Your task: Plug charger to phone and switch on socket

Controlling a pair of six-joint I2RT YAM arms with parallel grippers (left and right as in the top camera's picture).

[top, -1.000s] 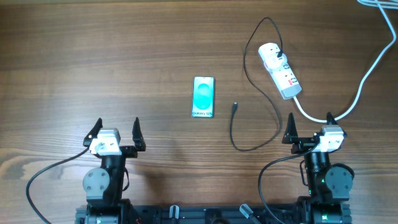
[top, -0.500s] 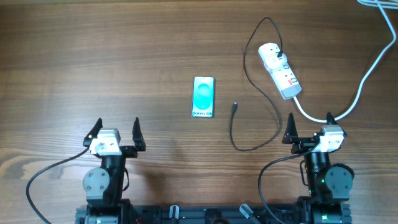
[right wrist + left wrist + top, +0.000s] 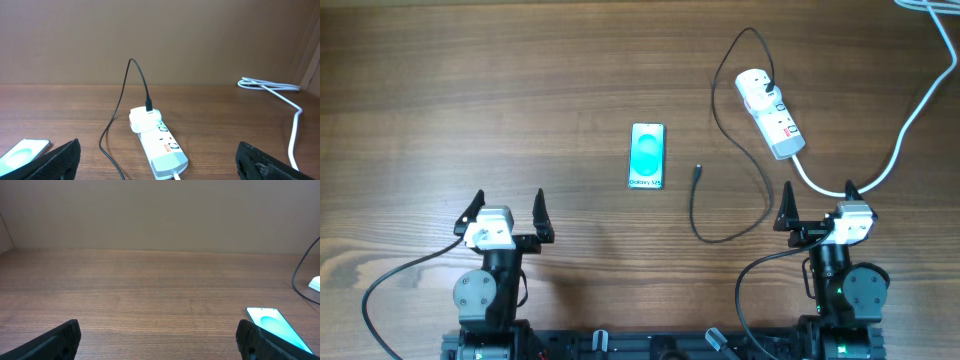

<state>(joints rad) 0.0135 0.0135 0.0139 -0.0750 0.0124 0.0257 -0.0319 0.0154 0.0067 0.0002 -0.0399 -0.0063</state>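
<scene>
The phone (image 3: pixel 647 155) lies flat in the middle of the table, cyan screen up; its corner shows in the left wrist view (image 3: pixel 274 323) and the right wrist view (image 3: pixel 22 151). The charger's thin black cable (image 3: pixel 725 130) loops from a white adapter on the socket's far end to a loose plug tip (image 3: pixel 697 172) right of the phone. The socket (image 3: pixel 771 113) lies at the upper right, straight ahead in the right wrist view (image 3: pixel 161 149). My left gripper (image 3: pixel 506 212) and right gripper (image 3: pixel 818 202) both stand open and empty near the front edge.
The socket's thick white cord (image 3: pixel 905 120) runs from its near end past my right gripper and off the upper right corner (image 3: pixel 280 92). A plain wall stands behind the table's far edge (image 3: pixel 150 251).
</scene>
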